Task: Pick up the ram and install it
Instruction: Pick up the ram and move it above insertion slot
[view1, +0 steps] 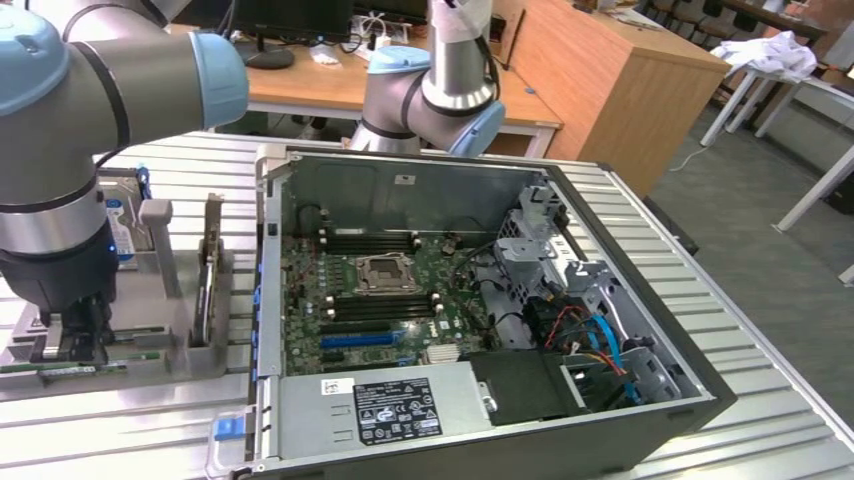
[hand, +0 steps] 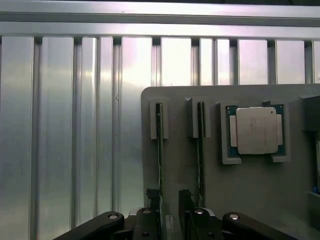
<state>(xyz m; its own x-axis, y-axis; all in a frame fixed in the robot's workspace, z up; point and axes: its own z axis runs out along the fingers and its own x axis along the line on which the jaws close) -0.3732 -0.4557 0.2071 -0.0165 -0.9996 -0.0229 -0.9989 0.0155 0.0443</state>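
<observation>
Right under the arm, the gripper (hand: 170, 198) hangs low over a gray holder (hand: 250, 200). Its two black fingers (hand: 186, 202) stand apart with a gap between them. The hand is only part open; it holds nothing.

Just ahead of the fingertips is the ram (hand: 160, 150). It is a long, thin green stick that stands on its edge in a slot of the holder. Its long way runs straight out from the hand, so its flat sides face the two fingers. Its near end runs back past the fingertips, along the gap beside one finger. I cannot tell if it touches the finger.

A second stick (hand: 200, 150) stands in the next slot, side by side with the first, just past the other finger. Further out on that side a square silver chip (hand: 256, 131) lies flat in its own pocket.

Around the holder is the ribbed metal table (hand: 60, 125). Well apart from the hand, toward the exterior view's right, the open computer case (view1: 400, 190) shows its black memory slots (view1: 380, 240), so I think the ram is not put in yet
</observation>
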